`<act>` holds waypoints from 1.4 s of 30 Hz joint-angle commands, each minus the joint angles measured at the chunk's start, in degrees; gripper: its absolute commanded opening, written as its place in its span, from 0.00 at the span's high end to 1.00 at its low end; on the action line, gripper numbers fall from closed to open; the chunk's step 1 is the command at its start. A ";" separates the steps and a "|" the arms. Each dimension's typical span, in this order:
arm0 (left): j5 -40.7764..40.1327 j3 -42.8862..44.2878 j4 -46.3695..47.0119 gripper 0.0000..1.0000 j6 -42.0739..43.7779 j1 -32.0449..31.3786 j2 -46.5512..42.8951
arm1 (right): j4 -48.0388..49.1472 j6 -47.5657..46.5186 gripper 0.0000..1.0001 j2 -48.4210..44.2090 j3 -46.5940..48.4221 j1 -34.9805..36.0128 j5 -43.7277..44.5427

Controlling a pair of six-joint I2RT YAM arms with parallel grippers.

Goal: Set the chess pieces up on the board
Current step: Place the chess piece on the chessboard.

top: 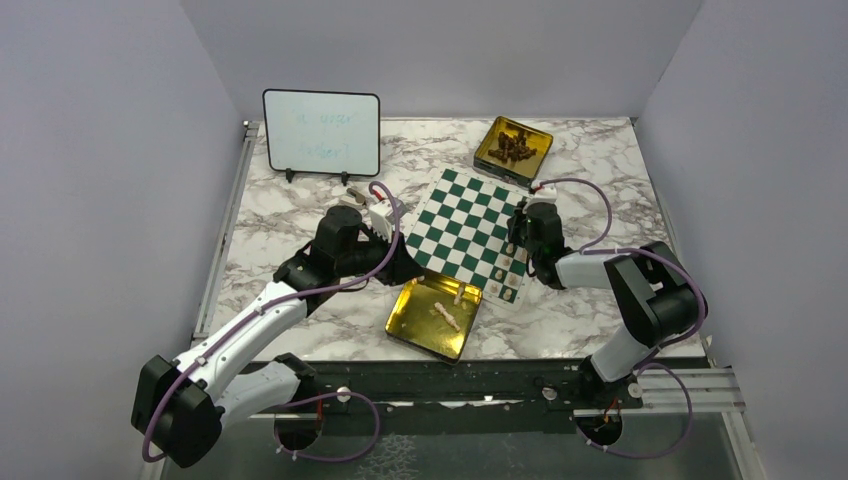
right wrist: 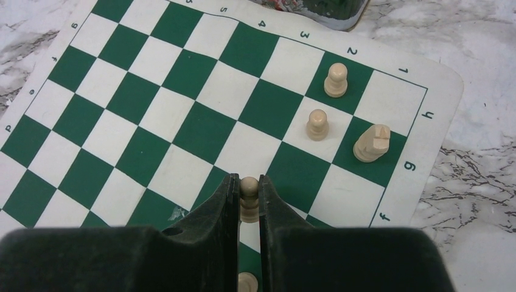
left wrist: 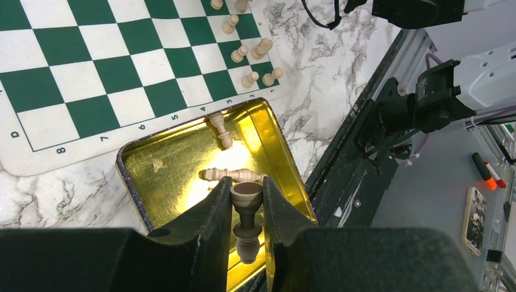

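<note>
Setup underway | left gripper (left wrist: 246, 186) clamps piece (left wrist: 246, 225) above tin (left wrist: 277, 146) | right gripper (right wrist: 248, 182) clamps pawn (right wrist: 248, 204) over board (right wrist: 201, 131) | next, likely: release upright

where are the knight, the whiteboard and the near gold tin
knight (right wrist: 372, 143), right wrist view, its body
whiteboard (top: 321, 133), top view, centre of its white face
near gold tin (top: 418, 312), top view, bare floor

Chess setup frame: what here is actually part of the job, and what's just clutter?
Job: board; cream pieces on it; near tin with two loose pieces; piece in left jaws; pawn in right jaws.
Clutter: whiteboard; far tin of brown bits; marker; phone.
</note>
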 commanded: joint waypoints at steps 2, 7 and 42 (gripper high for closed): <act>0.85 -0.77 0.37 0.77 0.68 0.23 -1.30 | -1.56 3.15 0.83 0.42 -0.16 -0.22 3.78; 0.94 -0.78 0.45 0.77 0.76 0.24 -1.46 | -2.67 4.73 0.83 0.03 -0.44 -0.22 5.37; 0.06 -0.74 -0.07 0.77 1.74 0.33 -1.95 | -6.36 5.39 0.73 1.05 1.57 -0.22 5.04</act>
